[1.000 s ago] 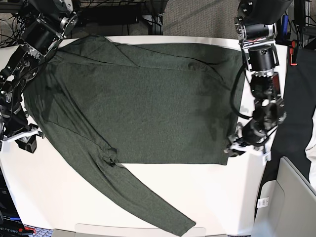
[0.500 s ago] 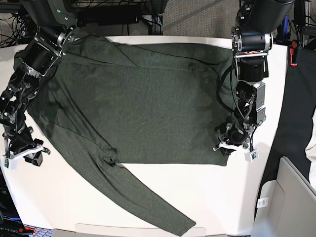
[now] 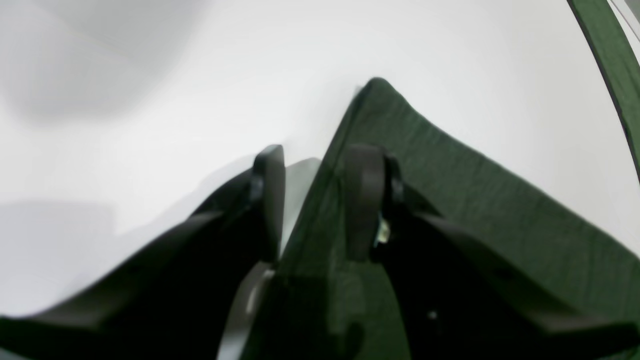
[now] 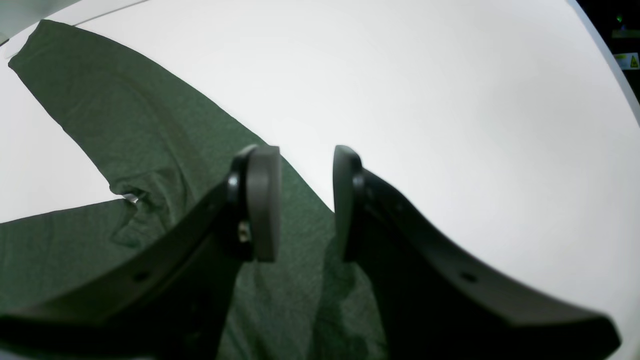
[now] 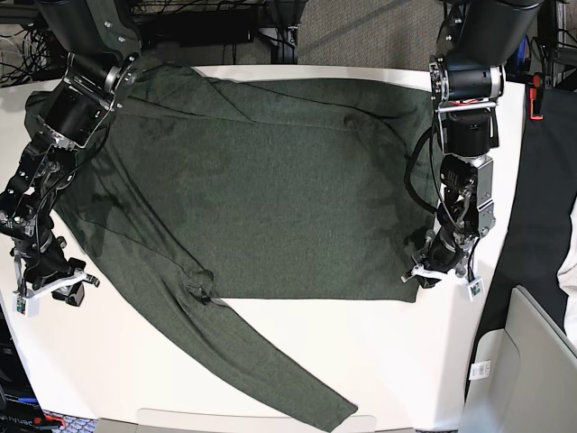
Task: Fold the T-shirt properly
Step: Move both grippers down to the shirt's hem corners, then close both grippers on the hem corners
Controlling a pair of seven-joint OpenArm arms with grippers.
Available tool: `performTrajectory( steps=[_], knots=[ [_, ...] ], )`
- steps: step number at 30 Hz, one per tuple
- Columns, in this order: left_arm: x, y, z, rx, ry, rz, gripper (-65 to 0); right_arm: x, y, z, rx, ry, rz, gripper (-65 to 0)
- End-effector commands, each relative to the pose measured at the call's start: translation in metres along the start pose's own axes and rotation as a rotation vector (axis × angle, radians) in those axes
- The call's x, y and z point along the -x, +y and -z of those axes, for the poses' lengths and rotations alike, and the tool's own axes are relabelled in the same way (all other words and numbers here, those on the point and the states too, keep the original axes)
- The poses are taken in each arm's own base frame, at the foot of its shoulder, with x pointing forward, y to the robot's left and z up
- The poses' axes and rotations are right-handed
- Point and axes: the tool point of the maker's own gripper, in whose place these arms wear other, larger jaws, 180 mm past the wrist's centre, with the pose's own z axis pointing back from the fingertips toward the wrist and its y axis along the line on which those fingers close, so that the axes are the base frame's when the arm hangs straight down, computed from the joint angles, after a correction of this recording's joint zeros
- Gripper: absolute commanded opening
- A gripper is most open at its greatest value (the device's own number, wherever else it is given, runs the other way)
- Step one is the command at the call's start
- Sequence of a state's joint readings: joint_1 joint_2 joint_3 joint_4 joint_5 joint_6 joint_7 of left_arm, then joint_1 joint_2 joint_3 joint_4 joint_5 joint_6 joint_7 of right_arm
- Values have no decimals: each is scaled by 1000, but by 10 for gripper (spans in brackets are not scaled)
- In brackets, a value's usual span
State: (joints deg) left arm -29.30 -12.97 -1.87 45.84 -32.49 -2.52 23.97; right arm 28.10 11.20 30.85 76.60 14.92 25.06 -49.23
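Base view. You have the T-shirt [image 5: 252,180] spread flat across the white tabletop [image 5: 379,361], body filling the middle and far part, one long sleeve running from the near-left of the body toward the near edge. The left pincer [image 5: 439,273] sits at the shirt's near-right corner; the right pincer [image 5: 50,290] sits at the left edge of the cloth, near where the sleeve leaves the body. From here you cannot tell how either pair of jaws stands.

Left wrist view. The left pincer [image 3: 317,200] has its jaws apart with the corner of the T-shirt [image 3: 450,200] lying flat on the table just beyond them; one pad [image 3: 362,200] is above the fabric, the other pad [image 3: 270,200] above the bare table. Not yet a grip, as you would judge it.

Right wrist view. The right pincer [image 4: 300,202] is parted and holds nothing; the T-shirt [image 4: 150,150] edge lies below and behind the jaws, with a small pucker at the sleeve junction [image 4: 130,200].

Risks. If you lift now, the thin knit could slip out of the left jaws, since only one pad bears on it. On the right side, closing too shallow may catch a single layer or nothing, and uneven lifting would skew the fold and drag the trailing sleeve.
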Motion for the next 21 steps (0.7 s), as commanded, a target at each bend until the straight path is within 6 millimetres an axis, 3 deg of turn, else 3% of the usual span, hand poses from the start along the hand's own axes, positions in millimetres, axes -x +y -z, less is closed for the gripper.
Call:
performTrajectory(
  steps=[1,4,10,15,21],
  knots=[
    [-45,-17,-4,44,-107,12,-451,-27,-1,-4,-6,-80,-5,-462],
    [-43,-18,-5,46,-106,19,-451,-27,-1,-4,-5,-79,-4,-462],
    [-17,-7,3,17,-43,-1,-451,-28,0,-5,-8,-83,-5,-462],
    [-12,-5,3,13,-33,-2,-451,-29,0,-5,-7,-85,-4,-462],
    [15,-10,4,26,26,-15,-451,-25,7,-2,-22,-82,6,-462]
  ],
)
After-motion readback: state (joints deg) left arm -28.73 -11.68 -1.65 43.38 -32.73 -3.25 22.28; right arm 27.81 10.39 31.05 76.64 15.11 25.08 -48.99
